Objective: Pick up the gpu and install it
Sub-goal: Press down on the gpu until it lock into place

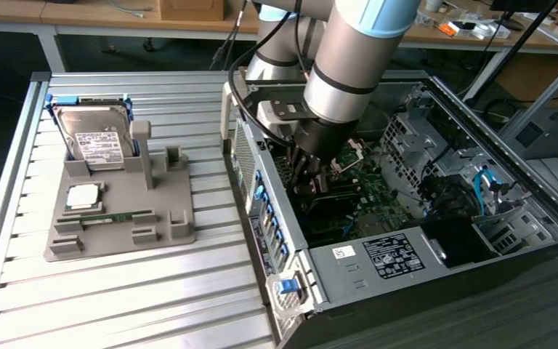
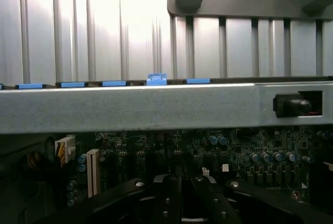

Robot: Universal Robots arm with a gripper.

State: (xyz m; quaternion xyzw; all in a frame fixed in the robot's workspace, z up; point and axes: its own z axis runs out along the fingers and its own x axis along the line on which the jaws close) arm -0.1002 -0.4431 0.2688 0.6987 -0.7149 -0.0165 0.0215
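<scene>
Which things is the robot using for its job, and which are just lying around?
For the job: hand, shut, inside the computer case; green board in there.
Lying about: hard drive, square chip, memory stick, all on the grey holder.
</scene>
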